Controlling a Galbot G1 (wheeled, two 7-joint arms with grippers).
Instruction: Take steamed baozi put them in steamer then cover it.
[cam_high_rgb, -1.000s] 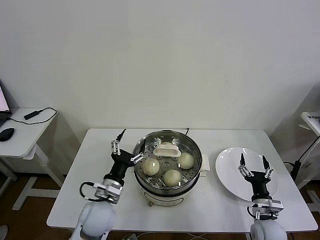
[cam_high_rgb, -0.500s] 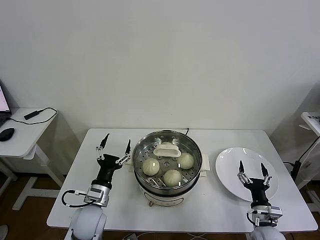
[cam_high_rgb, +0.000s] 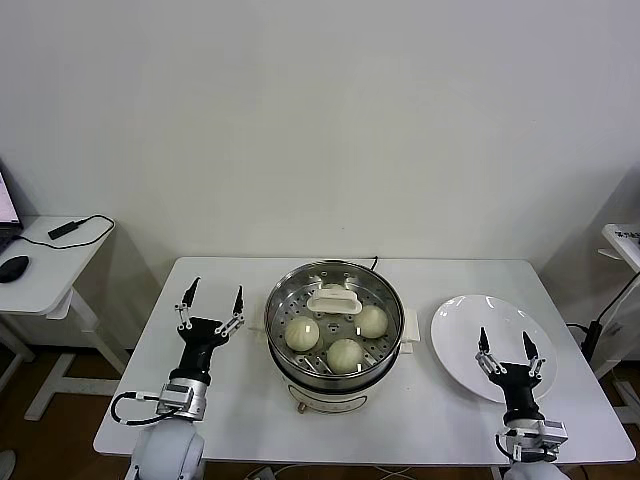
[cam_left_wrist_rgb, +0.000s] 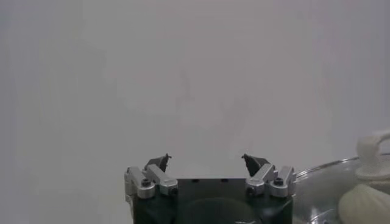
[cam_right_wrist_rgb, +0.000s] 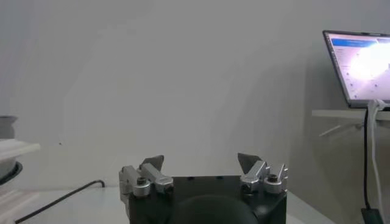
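Observation:
The steel steamer (cam_high_rgb: 290, 380) stands mid-table with the glass cover (cam_high_rgb: 385, 298) on it, its white handle (cam_high_rgb: 330, 298) at the centre. Three cream baozi show through the glass (cam_high_rgb: 302, 333), (cam_high_rgb: 345, 353), (cam_high_rgb: 372, 320); a fourth is hidden. My left gripper (cam_high_rgb: 211, 300) is open and empty, raised left of the steamer. In the left wrist view it (cam_left_wrist_rgb: 207, 161) points at the wall, with the cover (cam_left_wrist_rgb: 323, 182) and one baozi (cam_left_wrist_rgb: 365, 204) at the edge. My right gripper (cam_high_rgb: 506, 345) (cam_right_wrist_rgb: 201, 161) is open and empty over the plate's near part.
A flat white plate (cam_high_rgb: 470, 330) lies right of the steamer, bare. The white table (cam_high_rgb: 420, 420) ends close in front of both arms. A side table with a mouse (cam_high_rgb: 12, 268) stands far left. A laptop (cam_right_wrist_rgb: 359, 64) shows in the right wrist view.
My left gripper has drawn back from the steamer's left rim, moving left and toward me. My right gripper has sunk slightly toward the table's front edge.

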